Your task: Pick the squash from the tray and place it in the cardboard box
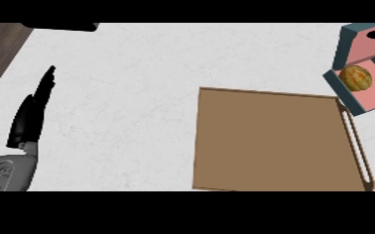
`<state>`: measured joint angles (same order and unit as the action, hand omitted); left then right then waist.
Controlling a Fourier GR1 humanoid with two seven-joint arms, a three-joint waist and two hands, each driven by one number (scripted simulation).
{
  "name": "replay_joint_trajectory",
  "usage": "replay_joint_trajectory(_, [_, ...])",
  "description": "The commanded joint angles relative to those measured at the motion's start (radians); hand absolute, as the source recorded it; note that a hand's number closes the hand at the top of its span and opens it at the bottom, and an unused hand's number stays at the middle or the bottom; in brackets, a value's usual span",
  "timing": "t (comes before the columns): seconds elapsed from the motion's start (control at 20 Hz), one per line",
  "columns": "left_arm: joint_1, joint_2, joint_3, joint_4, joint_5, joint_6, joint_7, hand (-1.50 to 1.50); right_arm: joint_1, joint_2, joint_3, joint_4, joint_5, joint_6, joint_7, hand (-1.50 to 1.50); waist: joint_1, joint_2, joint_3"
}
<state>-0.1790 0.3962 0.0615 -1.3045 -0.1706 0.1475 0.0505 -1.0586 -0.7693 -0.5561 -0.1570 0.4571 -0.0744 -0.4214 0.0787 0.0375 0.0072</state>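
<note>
A round orange-yellow squash lies inside a box with teal outer walls and a pink inside, at the view's right edge, partly cut off by the frame. A flat brown tray with a slim handle on its right side fills the lower right of the counter, and nothing lies on it. My left hand rests at the far left, fingers straight and pointing up, holding nothing and far from both tray and box. Only a black tip of my right hand shows, at the right edge.
The white counter stretches between my left hand and the tray. A black object sits at the top left edge, with a dark wooden strip below it.
</note>
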Motion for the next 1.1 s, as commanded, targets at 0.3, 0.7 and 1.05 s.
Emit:
replay_joint_trajectory(0.3, [0.045, 0.0, 0.012, -0.019, 0.009, -0.009, -0.016, 0.0, 0.099, -0.158, -0.136, 0.023, -0.13, 0.149, -0.073, -1.5, -0.016, -0.006, 0.0])
replay_joint_trajectory(0.7, [0.023, 0.016, 0.034, -0.013, 0.023, -0.025, 0.014, 0.0, 0.264, -0.319, -0.198, 0.04, -0.185, 0.3, -0.136, -1.5, -0.046, -0.009, 0.003])
replay_joint_trajectory(1.05, [0.065, 0.034, 0.054, -0.028, 0.026, -0.029, -0.013, 0.0, 0.403, -0.375, -0.194, 0.044, -0.179, 0.404, -0.21, -1.5, -0.041, -0.011, 0.005])
